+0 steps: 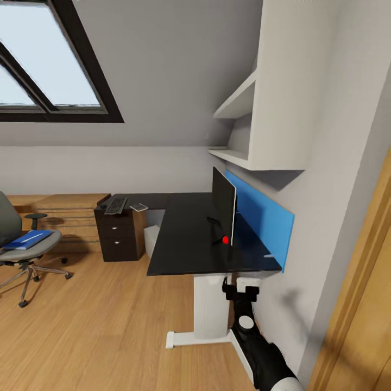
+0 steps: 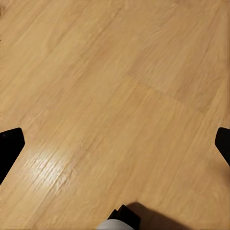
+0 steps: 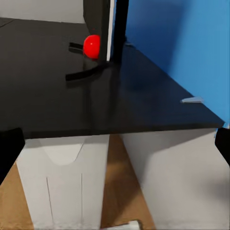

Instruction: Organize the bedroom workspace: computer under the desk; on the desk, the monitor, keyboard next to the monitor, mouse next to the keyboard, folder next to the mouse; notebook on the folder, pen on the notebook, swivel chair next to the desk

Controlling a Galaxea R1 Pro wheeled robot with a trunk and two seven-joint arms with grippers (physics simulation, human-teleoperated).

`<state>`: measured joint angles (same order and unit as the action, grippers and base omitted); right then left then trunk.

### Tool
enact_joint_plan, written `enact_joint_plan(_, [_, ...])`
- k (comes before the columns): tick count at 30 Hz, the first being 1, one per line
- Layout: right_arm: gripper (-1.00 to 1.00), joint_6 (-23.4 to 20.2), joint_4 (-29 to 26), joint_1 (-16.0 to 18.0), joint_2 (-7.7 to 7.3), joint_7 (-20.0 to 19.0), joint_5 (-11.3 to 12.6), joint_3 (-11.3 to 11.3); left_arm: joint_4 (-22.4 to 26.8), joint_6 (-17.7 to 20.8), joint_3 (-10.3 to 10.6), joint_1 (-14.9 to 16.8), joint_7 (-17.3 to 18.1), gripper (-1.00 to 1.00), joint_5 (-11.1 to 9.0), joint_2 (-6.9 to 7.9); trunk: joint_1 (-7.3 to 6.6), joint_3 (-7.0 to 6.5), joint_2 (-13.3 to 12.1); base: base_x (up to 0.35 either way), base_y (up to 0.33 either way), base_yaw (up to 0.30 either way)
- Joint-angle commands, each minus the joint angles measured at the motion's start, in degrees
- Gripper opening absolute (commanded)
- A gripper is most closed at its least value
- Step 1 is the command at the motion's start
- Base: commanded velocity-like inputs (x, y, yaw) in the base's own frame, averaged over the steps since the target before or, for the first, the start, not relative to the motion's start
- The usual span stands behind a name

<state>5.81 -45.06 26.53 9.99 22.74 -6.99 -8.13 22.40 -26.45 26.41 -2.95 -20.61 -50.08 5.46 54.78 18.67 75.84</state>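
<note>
Head view looks across a bedroom at the desk [image 1: 184, 239], a long L-shaped black top with a blue back panel [image 1: 260, 214] and a dark drawer unit [image 1: 117, 233] with round silver knobs at its far end. Right gripper [image 1: 241, 293] hangs just below the desk's near edge, close to the white leg [image 1: 209, 309]; in the right wrist view its dark fingertips [image 3: 9, 148] sit at opposite picture edges, so the jaws stand wide and hold nothing. Ahead of and above that gripper the monitor [image 1: 222, 206] stands edge-on on the desk, thin and black, with a small red ball [image 1: 225, 239] at its foot. Far beyond, on the desk's other wing, lie the keyboard [image 1: 115, 205] and a small greyish notebook [image 1: 139, 207]; the mouse and pen are too small to make out. Well off to the gripper's left the swivel chair [image 1: 21, 247], cut by the picture edge, carries the bright-blue folder [image 1: 27, 239]. A pale box, likely the computer [image 1: 151, 239], is half hidden under the desk. Left wrist view shows wooden floor [image 2: 115, 105] between the left gripper's [image 2: 115, 143] widely parted fingertips.
</note>
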Motion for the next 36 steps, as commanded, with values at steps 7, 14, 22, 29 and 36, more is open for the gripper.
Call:
enact_joint_plan(7, [1.00,4.39,14.68,5.82,0.01,0.29,-0.01,-0.05,0.18,1.50,0.40,-0.02,-0.52,1.00,-0.73,0.16,-1.54,-1.21,-2.78,0.000,0.000,0.000])
enact_joint_plan(14, [1.00,4.61,17.83,7.11,0.01,-1.38,2.71,0.03,0.18,10.06,0.40,-0.11,-0.31,1.00,-0.78,0.17,-3.08,-2.47,-5.59,0.000,0.000,0.000])
enact_joint_plan(22, [1.00,4.12,30.78,12.32,0.01,-2.35,14.51,0.08,0.31,13.22,0.31,2.20,-0.17,1.00,-0.43,-0.18,-4.84,-3.90,-8.79,0.000,0.000,0.000])
enact_joint_plan(29, [1.00,29.00,45.88,1.84,-5.55,-5.17,16.36,-0.18,-4.97,12.55,0.12,9.82,-0.23,1.00,-0.50,-0.27,-5.93,-4.80,-10.80,0.000,0.000,0.000])
enact_joint_plan(36, [1.00,32.77,46.51,-0.28,-3.41,-12.11,16.50,-0.11,-6.93,7.26,0.53,10.06,-0.16,1.00,-0.17,-0.41,-7.47,-6.06,-13.61,0.000,0.000,-0.002])
